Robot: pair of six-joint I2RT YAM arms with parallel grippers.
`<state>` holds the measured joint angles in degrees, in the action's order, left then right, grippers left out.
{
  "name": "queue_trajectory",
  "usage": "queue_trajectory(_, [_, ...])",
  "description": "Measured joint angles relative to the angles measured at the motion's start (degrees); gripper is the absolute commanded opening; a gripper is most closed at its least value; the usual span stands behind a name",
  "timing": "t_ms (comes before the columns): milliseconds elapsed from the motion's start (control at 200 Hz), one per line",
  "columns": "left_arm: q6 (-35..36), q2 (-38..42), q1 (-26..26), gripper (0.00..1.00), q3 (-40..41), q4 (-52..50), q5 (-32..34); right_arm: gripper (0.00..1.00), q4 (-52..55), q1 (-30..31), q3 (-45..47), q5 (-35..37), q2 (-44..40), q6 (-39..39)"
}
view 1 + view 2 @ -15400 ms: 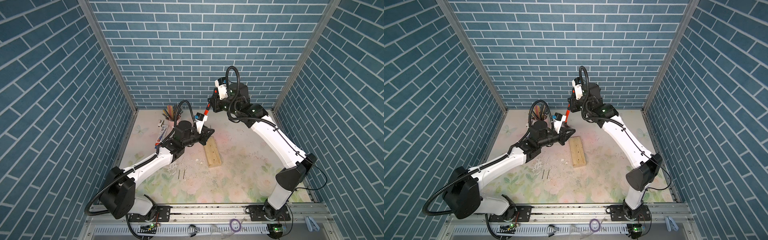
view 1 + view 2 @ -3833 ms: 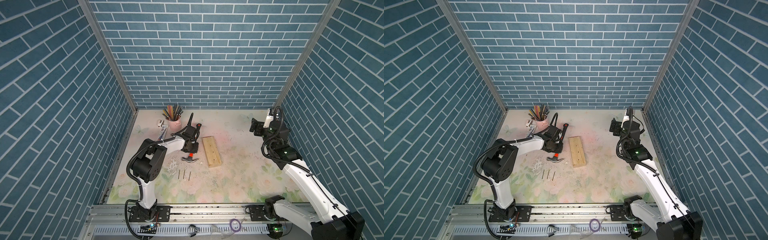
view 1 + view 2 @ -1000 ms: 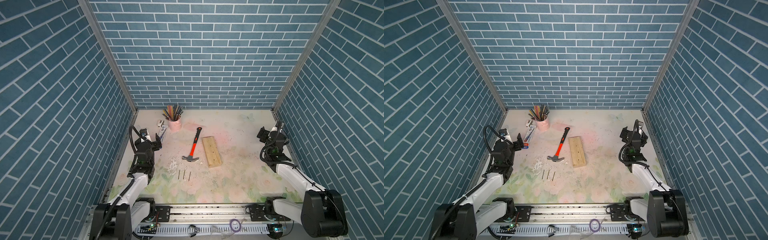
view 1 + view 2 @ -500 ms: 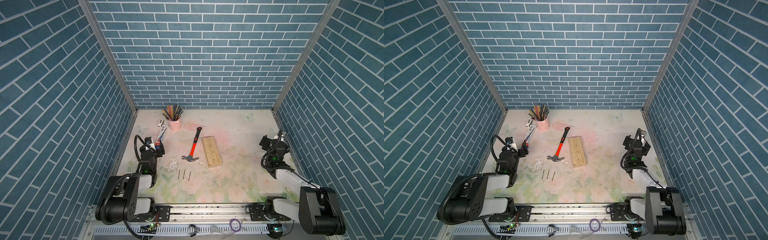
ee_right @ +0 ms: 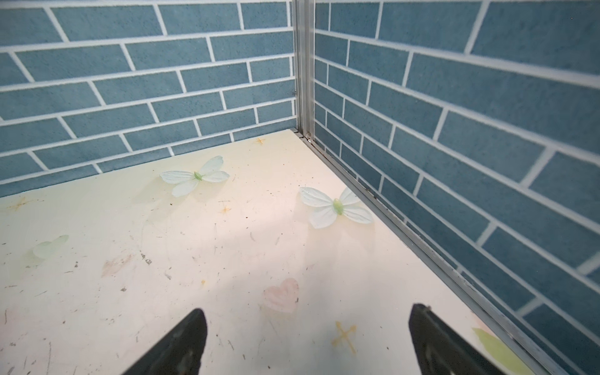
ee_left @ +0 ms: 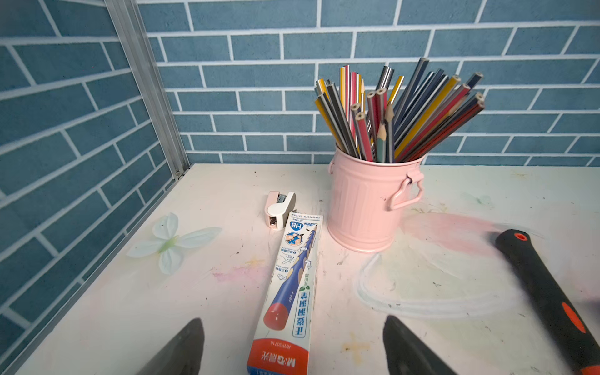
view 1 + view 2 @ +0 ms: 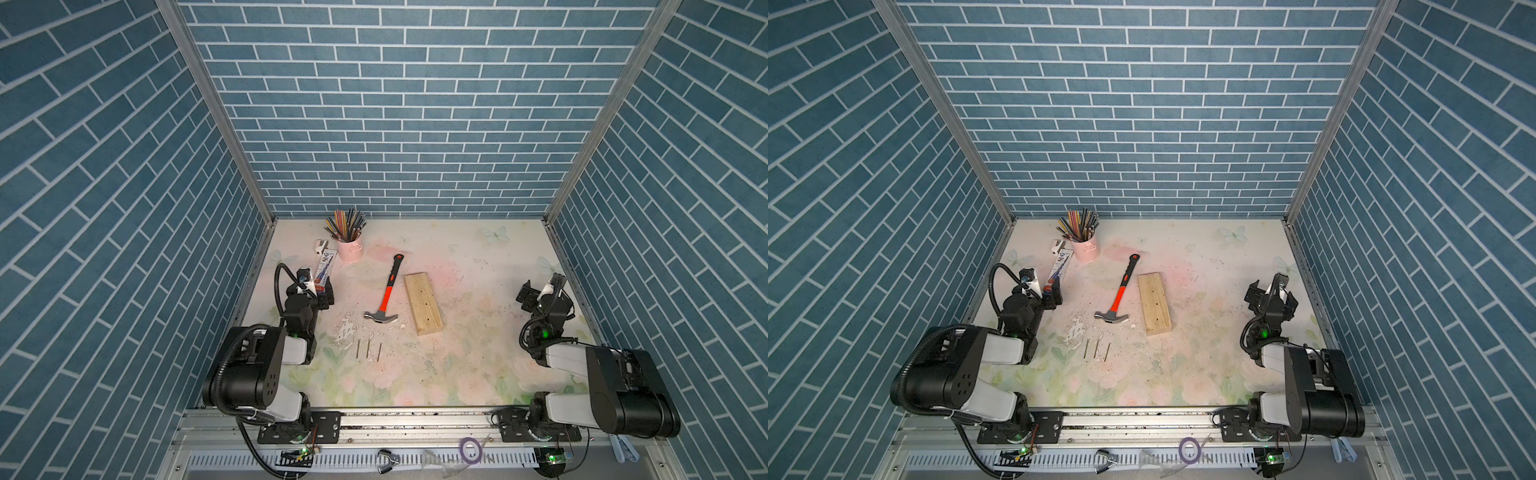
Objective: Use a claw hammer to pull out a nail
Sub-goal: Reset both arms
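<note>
Two grippers: the left gripper [image 6: 293, 321] and the right gripper [image 5: 308, 310] both sit low over the table [image 7: 478, 266], jaws spread wide, nothing between the pads.
Claw hammer: the claw hammer [image 7: 385, 291] lies flat and loose on the table, off to the left gripper's right, near but not touching.
Long axis: it runs roughly along the left gripper's own pointing line, slightly slanted. The black handle end is ahead and to its right, and the grey head is back toward the arm's base.
Nearer arm: the left, plainly. The right gripper is well apart, on the hammer's far side, and faces an empty corner.
In between: a wooden block [image 7: 423, 303] lies just beside the shaft, between the hammer and the right gripper. Only bare, scuffed table separates the hammer from the left gripper.
Ahead of the left gripper: a pencil box [image 6: 289, 285] reaches in between its open jaws. A pink pencil bucket [image 6: 370, 207] and a small stapler [image 6: 279, 209] stand beyond.
Nails: three nails [image 7: 368, 349] lie loose side by side, just behind the hammer head. Whether any nail stands in the block is too small to tell.
Reading: any pick-up looks like the left arm's job. It would swing right, with the jaws across the orange shaft, and get clear of the pencil box first.
</note>
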<state>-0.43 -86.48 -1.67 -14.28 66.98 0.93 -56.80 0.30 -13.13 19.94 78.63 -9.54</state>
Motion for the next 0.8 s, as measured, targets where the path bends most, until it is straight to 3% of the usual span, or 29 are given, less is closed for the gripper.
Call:
queue_trajectory(380, [0.24, 0.00, 0.00, 0.87, -0.02, -0.44, -0.61, 0.98, -8.59, -0.24, 0.17, -10.08, 8.15, 3.58])
queue_trajectory(800, [0.31, -0.02, -0.24, 0.87, -0.55, -1.25, 0.42, 0.98, -8.76, -1.11, -0.33, -12.98, 8.15, 3.65])
